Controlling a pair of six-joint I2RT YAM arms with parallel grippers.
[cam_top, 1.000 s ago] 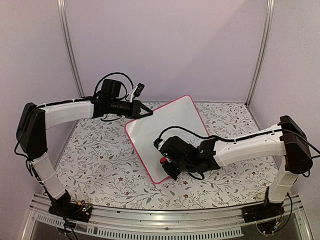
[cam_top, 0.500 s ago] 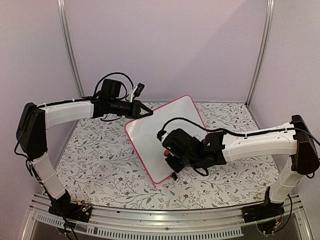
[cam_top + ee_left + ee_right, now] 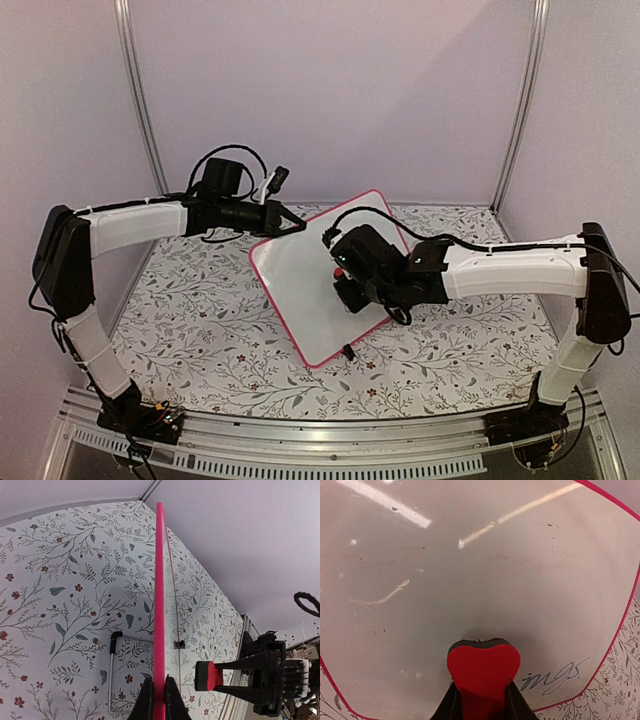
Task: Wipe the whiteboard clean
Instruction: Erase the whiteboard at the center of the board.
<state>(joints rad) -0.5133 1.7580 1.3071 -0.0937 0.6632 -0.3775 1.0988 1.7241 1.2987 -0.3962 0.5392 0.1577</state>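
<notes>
Our left gripper (image 3: 159, 692) pinches the board (image 3: 470, 580), our right gripper (image 3: 481, 705) the eraser (image 3: 483, 665); pressing hard could lever the board loose.

This looks like a robotics lab booth, though little beyond it shows: plain pale walls (image 3: 330, 90), metal uprights (image 3: 140, 100), a floral-covered surface (image 3: 200, 310), and the left arm (image 3: 130, 222) and right arm (image 3: 510, 270) bolted to an aluminium rail (image 3: 330, 440).

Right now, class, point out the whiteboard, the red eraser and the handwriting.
whiteboard (image 3: 300, 290), top view, bare white face.
red eraser (image 3: 483, 666), right wrist view, heart-shaped red back.
handwriting (image 3: 551, 677), right wrist view, middle of the dark word.
</notes>
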